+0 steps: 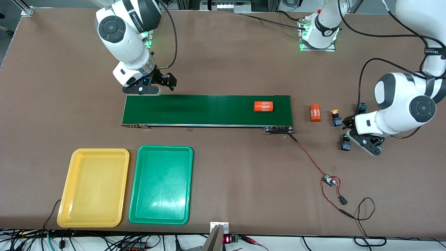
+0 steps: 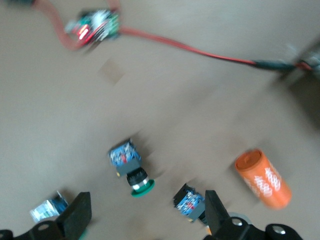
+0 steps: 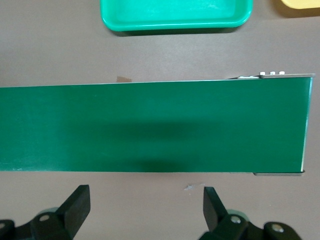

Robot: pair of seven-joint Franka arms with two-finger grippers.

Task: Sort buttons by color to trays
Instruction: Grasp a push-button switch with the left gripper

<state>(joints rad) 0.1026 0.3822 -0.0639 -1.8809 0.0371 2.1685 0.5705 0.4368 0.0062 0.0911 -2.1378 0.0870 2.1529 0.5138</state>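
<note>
Two Franka arms stand over a brown worktop (image 1: pixel 223 62) with sorting not yet begun: the yellow tray (image 1: pixel 93 188) and the green tray (image 1: pixel 161 184) lie empty side by side, nearer the front camera than the conveyor belt (image 1: pixel 207 110). The buttons cluster toward the left arm's end of the worktop, past the belt's end. A yellow-capped button (image 1: pixel 335 116) sits just beside a loose orange cylinder (image 1: pixel 315 113), and a green-capped button (image 1: pixel 345 143) lies a little nearer the camera; others are partly hidden by the arm. The left pincer (image 1: pixel 352 130) moves well above them, its jaws spread wide and holding nothing; its wrist view shows the green-capped button (image 2: pixel 131 167) lying on its side between the fingers (image 2: pixel 77 217). The right pincer (image 1: pixel 163 82) waits over the belt's other end, also open and empty. A clean pick likely calls for centring the jaws on one button's blocky body, clear of its neighbours and of the second cylinder (image 1: pixel 263 106) riding the belt.
</note>
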